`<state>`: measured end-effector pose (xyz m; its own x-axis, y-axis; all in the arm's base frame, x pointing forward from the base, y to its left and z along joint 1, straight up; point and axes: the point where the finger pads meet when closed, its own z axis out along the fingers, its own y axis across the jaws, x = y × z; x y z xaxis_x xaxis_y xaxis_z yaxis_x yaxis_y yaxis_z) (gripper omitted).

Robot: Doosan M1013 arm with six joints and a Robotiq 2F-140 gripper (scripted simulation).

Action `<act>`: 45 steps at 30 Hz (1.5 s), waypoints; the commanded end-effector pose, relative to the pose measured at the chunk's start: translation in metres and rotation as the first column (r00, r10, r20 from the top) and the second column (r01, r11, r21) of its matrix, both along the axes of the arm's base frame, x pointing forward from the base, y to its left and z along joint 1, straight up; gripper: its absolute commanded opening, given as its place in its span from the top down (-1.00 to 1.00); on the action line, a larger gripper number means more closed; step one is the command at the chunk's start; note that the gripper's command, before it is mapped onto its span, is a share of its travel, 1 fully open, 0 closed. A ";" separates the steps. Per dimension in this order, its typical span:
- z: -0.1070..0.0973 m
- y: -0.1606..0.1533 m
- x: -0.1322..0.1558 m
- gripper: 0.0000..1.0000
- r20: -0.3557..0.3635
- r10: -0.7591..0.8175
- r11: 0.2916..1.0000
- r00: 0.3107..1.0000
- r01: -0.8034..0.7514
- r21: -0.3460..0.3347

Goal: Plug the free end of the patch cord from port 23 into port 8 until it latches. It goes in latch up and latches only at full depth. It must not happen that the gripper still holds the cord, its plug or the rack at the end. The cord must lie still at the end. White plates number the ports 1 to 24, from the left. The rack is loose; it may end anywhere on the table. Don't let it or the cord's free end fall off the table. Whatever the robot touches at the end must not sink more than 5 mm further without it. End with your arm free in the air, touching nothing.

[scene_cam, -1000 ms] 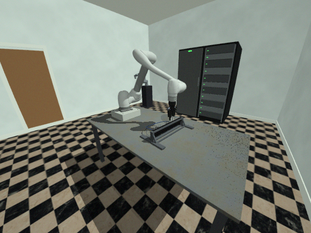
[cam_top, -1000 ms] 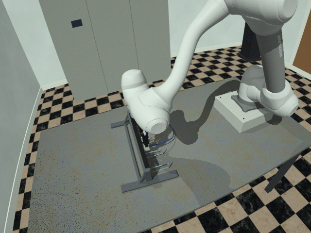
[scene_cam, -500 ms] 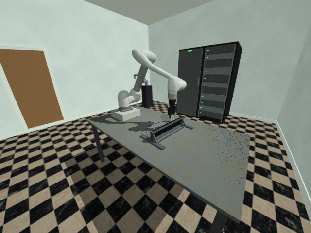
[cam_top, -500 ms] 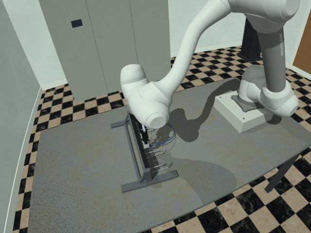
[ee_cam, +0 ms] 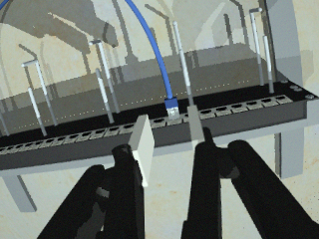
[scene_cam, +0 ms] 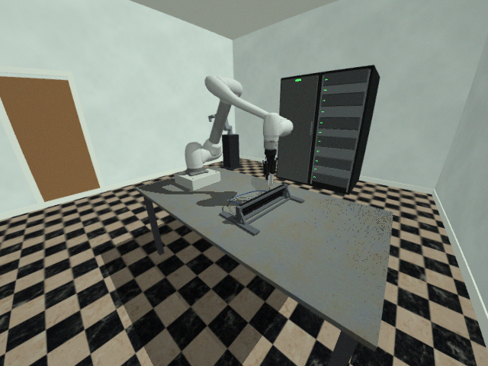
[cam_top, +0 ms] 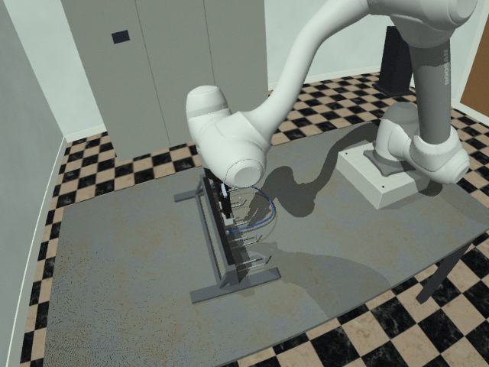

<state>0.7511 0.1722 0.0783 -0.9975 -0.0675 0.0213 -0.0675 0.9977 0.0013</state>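
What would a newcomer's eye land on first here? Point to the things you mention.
Probably the big white six-joint arm (cam_top: 289, 75) (scene_cam: 246, 106), reaching from its pale base block over the table to a dark grey metal rack (cam_top: 237, 290) (scene_cam: 248, 228). Next, the bright blue patch cord (cam_top: 271, 205) (ee_cam: 152, 42), its clear plug at the port row, seen beyond the black two-finger gripper's pale pads (ee_cam: 143, 149). Behind the table, the tall black server cabinet (scene_cam: 298, 130) with green lights.
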 end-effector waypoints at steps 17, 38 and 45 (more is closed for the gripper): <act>0.015 0.000 0.000 1.00 0.000 0.000 1.000 1.000 0.000 0.000; 0.015 0.000 0.000 1.00 0.000 0.000 1.000 1.000 0.000 0.000; 0.015 0.000 0.000 1.00 0.000 0.000 1.000 1.000 0.000 0.000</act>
<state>0.7512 0.1722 0.0932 -0.9975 -0.0675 0.0214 -0.0675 0.9977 0.0013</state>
